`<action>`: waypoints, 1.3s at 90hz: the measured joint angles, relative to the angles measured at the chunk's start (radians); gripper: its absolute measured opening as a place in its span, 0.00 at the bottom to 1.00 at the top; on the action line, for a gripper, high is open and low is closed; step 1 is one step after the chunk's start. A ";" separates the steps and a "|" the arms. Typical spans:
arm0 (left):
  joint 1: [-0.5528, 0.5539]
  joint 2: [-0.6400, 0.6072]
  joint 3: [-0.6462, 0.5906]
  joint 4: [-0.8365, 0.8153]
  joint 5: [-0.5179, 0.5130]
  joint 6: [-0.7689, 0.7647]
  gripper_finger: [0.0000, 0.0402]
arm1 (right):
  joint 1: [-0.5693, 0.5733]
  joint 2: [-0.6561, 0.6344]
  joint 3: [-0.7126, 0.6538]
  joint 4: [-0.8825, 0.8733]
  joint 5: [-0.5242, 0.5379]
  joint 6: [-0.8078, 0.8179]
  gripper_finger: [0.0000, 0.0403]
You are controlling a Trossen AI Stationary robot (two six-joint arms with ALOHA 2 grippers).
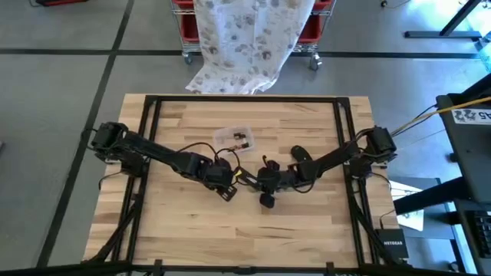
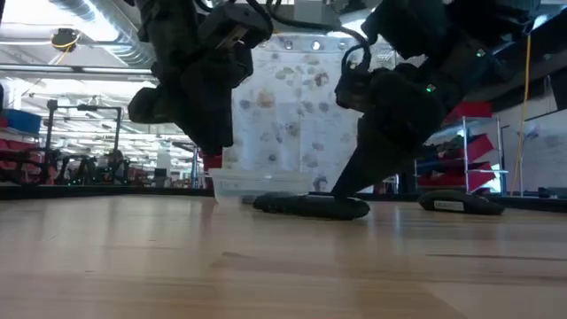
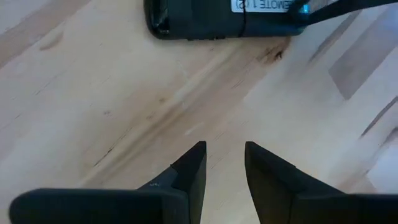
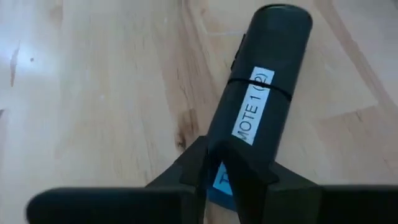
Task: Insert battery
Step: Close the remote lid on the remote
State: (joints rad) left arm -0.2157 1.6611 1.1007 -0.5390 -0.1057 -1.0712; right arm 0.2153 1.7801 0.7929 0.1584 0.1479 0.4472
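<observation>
A black remote (image 4: pixel 261 93) with a white label lies flat on the wooden table near its middle; it also shows in the low view (image 2: pixel 310 206) and the left wrist view (image 3: pixel 217 18). My right gripper (image 4: pixel 214 171) is shut at the remote's near end. My left gripper (image 3: pixel 224 152) hovers just left of the remote, open, with only bare wood between its fingers. I cannot make out a battery in any view. My right gripper has its shut fingers (image 4: pixel 193 165) on the remote's near end (image 4: pixel 219 155), where a blue patch shows. The fingers come slanting down from the table's right and lie along the remote. They hide the place of contact. The remote stays flat on the table.
A clear plastic box (image 1: pixel 234 138) with small dark items sits behind the grippers toward the far edge. A second oblong black thing (image 1: pixel 301 153) lies right of it, also in the low view (image 2: pixel 456 204). Bare wood spreads toward the near edge.
</observation>
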 joint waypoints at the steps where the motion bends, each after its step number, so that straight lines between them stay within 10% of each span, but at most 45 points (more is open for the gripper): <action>1: 0.000 0.000 0.000 0.002 0.001 0.000 0.22 | -0.003 0.004 0.000 0.006 -0.006 0.000 0.10; 79: -0.053 -0.058 0.008 0.010 -0.021 0.030 0.22 | -0.093 -0.078 0.152 -0.110 -0.195 -0.146 0.12; 100: -0.105 -0.124 0.008 -0.102 -0.078 0.002 0.22 | -0.049 -0.070 0.145 -0.227 -0.156 -0.198 0.40; 117: -0.141 -0.240 0.008 -0.199 -0.171 0.060 0.22 | 0.029 -0.006 0.137 -0.178 0.082 -0.151 0.67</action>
State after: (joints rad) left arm -0.3563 1.4212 1.1088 -0.7385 -0.2763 -1.0115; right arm 0.2444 1.7742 0.9296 -0.0198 0.2295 0.2965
